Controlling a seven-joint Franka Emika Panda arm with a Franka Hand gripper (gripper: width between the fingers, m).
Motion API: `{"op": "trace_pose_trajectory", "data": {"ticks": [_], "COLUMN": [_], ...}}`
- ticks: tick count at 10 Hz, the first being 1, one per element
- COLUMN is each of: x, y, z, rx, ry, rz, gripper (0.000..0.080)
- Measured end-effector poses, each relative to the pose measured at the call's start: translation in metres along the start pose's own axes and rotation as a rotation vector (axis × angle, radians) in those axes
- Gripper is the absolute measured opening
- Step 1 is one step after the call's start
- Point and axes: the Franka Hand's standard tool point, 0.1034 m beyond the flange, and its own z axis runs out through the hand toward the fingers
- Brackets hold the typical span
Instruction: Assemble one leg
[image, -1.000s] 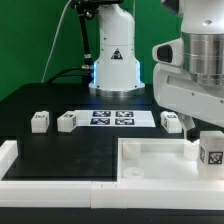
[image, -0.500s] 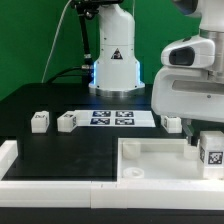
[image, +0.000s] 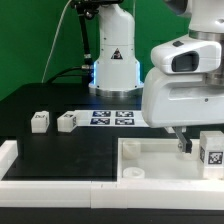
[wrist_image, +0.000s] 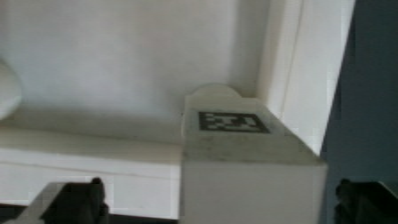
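Note:
A leg (image: 211, 150), a small white block with a black-and-white tag, stands on the large white panel (image: 150, 160) at the exterior view's right. My gripper (image: 190, 143) hangs low just beside it. In the wrist view the leg (wrist_image: 249, 160) fills the space between my two dark fingertips (wrist_image: 71, 200), which stand apart on either side of it without touching; the gripper (wrist_image: 217, 205) is open. Two more legs (image: 40, 121) (image: 67, 121) lie on the black table at the exterior view's left.
The marker board (image: 112, 118) lies behind the panel. A white raised rail (image: 60, 185) runs along the front of the table. The robot base (image: 113, 60) stands at the back. The panel's raised rim (wrist_image: 299, 70) runs close beside the leg.
The arm has turned its gripper in place. Its white hand now hides the leg that lay near the marker board's right end.

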Motion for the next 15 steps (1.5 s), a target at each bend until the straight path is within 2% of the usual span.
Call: {"op": "trace_pose_trajectory", "data": {"ticks": [2,4,5,6,7,10,11,13,14,15], "x": [0.0,0.0,0.0,0.0,0.0,0.0,-0.001,-0.003,-0.004,-0.006], "y": [0.0,0.0,0.0,0.0,0.0,-0.001,0.002,0.011,0.016,0.022], "z": [0.0,0.0,0.0,0.0,0.0,0.0,0.0,0.0,-0.001,-0.001], "rx": [0.0,0.0,0.001,0.001,0.001,0.016,0.017,0.006,-0.005,-0.028], "ry": [0.0,0.0,0.0,0.0,0.0,-0.002,-0.007,-0.017,-0.021,-0.02], "rz": [0.008,0.008,0.015,0.045,0.044,0.369,0.503,0.683,0.772,0.892], "gripper": [0.0649,0.0392,0.0392,0.0291,0.0291,0.0291,0.0291,0.0294,0.0294,0.0301]}}
